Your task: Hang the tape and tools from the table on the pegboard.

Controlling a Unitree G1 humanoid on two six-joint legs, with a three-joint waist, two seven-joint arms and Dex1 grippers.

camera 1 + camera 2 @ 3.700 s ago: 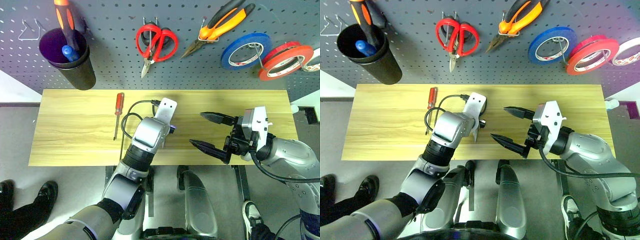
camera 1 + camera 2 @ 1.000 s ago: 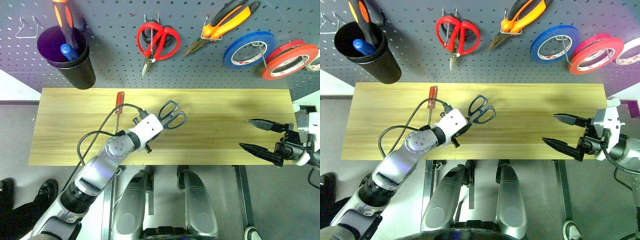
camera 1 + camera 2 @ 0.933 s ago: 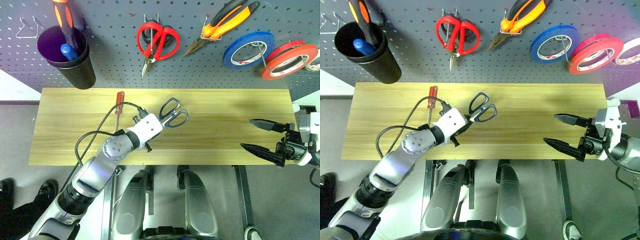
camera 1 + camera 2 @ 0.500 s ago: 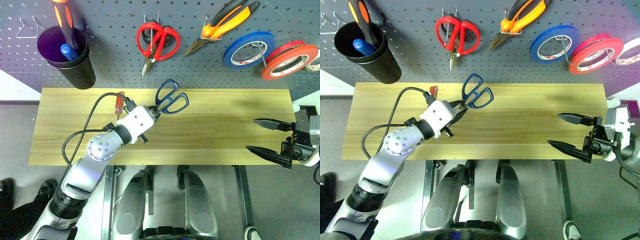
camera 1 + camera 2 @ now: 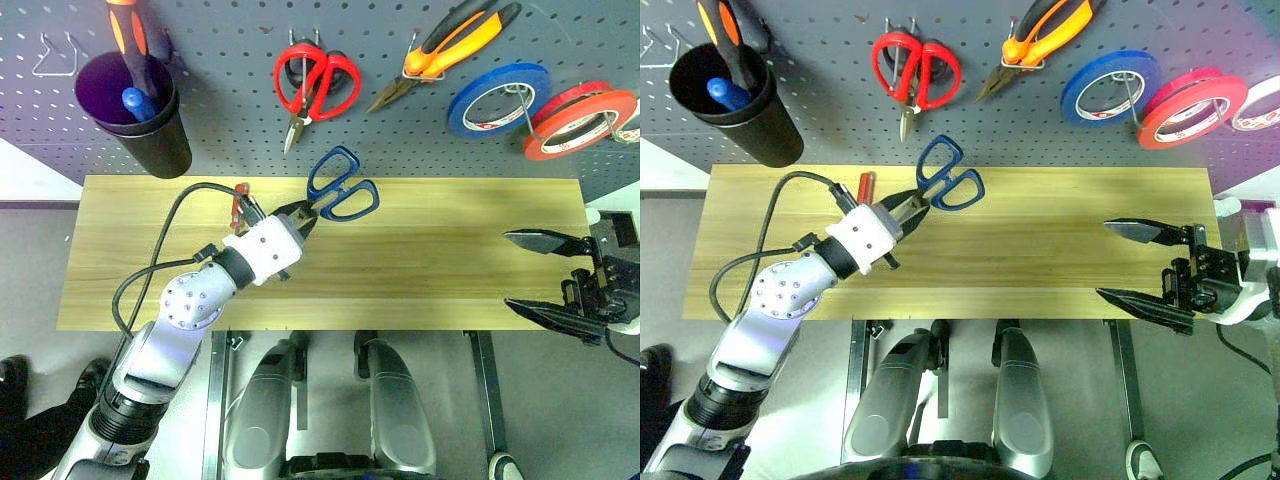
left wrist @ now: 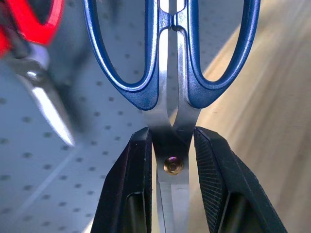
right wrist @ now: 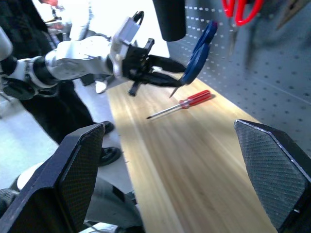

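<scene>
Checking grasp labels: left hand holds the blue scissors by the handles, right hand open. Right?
Not by the handles. The left hand grips the scissors at the pivot, on the blades; the left wrist view shows the handle loops free beyond the fingers. The right hand is open.

Workshop bench: a light wooden table (image 5: 430, 250) fronts a grey pegboard (image 5: 230, 110) carrying, from 10 to 2 o'clock, a black tool cup (image 5: 140, 120), red-handled scissors (image 5: 312, 85), pliers (image 5: 450, 40) and tape rolls (image 5: 495, 100).
</scene>
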